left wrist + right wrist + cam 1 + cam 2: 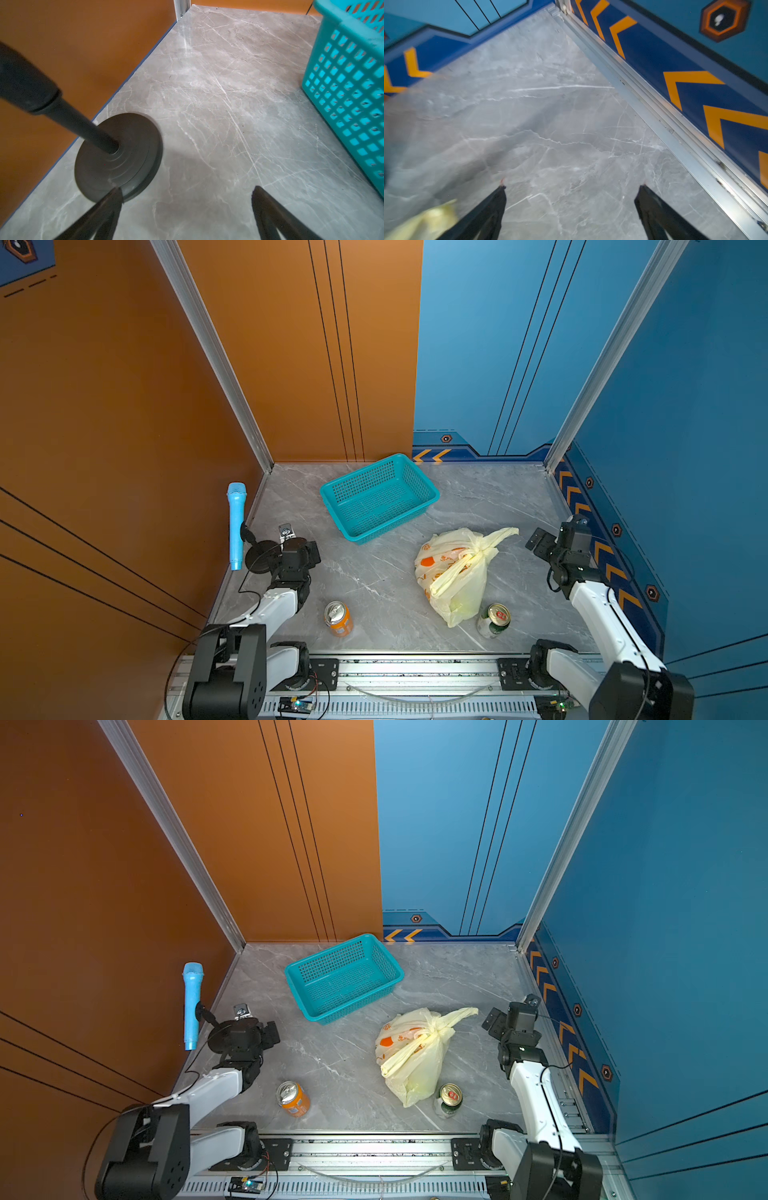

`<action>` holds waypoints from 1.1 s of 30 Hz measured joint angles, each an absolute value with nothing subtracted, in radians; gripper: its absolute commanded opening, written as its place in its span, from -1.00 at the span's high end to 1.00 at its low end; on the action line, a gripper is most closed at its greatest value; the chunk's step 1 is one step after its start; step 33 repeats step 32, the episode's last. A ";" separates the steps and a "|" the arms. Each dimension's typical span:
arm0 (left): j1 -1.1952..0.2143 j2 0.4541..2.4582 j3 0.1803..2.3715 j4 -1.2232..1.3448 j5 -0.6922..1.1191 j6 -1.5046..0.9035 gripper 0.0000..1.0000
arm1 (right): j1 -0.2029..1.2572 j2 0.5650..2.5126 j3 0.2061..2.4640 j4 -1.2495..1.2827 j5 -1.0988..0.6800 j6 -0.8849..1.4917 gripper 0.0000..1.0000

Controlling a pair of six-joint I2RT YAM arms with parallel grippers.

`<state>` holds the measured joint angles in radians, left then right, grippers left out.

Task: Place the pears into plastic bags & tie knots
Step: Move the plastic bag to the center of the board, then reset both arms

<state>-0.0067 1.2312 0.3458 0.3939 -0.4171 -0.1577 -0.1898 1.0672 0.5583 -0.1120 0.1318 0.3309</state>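
You have the knotted plastic bag (453,572) at 3 o'clock of bench (374,572) centre, long axis 7-to-1 o'clock, tail pointing 1. Green can (494,620) sits just beside its 5 o'clock end; open bench lies at 9. Left fingers (108,207) and right fingers (652,207) are spread wide.

You have a teal mesh basket (358,471) sitting at an angle toward the back of the grey marble table (374,585), well apart from two drink cans standing near the front edge: an orange can (338,619) on the left and a green can (493,620) on the right. At the left edge you'll find a light-blue microphone (236,526) upright on a black stand, its round base (118,155) resting on the table beside the orange wall (104,406)
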 measured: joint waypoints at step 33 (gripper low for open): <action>-0.041 1.561 0.363 0.910 -0.126 0.012 -0.95 | 0.056 1.531 0.367 0.858 0.215 0.073 -0.99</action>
